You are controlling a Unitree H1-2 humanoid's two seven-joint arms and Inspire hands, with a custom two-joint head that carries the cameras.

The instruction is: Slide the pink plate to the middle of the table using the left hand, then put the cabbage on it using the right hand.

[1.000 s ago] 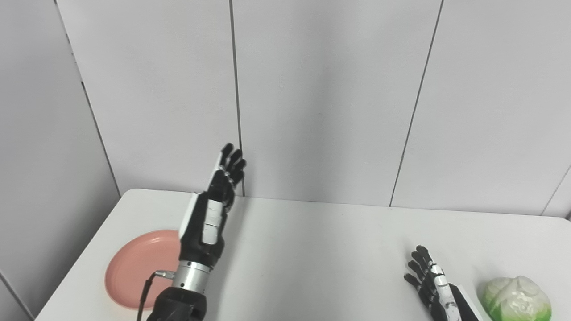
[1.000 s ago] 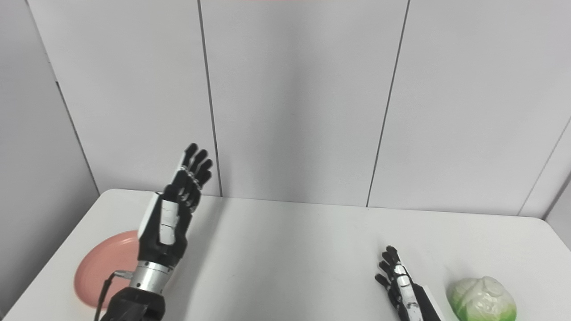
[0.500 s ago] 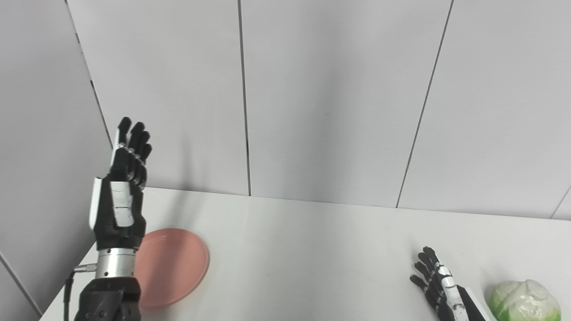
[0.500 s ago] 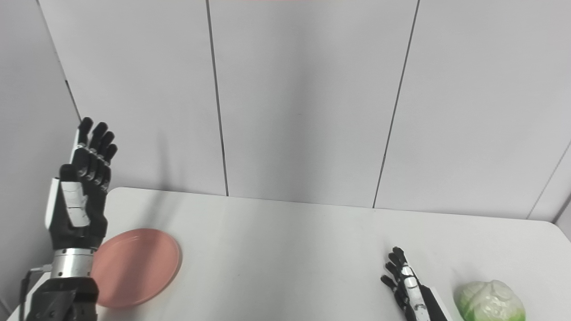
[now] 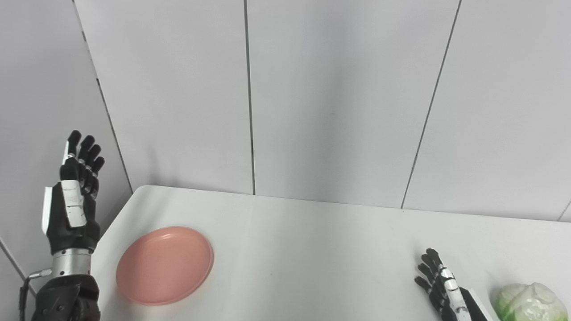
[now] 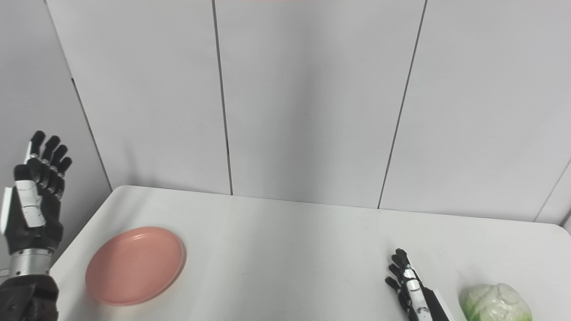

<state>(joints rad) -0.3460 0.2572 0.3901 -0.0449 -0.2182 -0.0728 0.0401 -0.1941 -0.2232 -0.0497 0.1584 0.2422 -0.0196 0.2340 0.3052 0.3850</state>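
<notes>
The pink plate (image 5: 164,265) lies flat near the table's left edge, fully in view. My left hand (image 5: 72,203) is raised upright to the left of the plate, past the table's left edge, fingers straight and apart, holding nothing. The pale green and white cabbage (image 5: 529,304) sits at the front right of the table. Just left of it my right hand (image 5: 439,285) rests low over the tabletop, fingers spread and empty, a small gap from the cabbage.
The white table (image 5: 312,249) has a rounded far left corner and ends at a grey panelled wall (image 5: 330,102) behind. A side wall (image 5: 31,111) stands close behind the left hand.
My left hand swung left from in front of the plate to beyond the table's left edge, uncovering the plate. The camera view shifted a little. The right hand and cabbage stayed put.
</notes>
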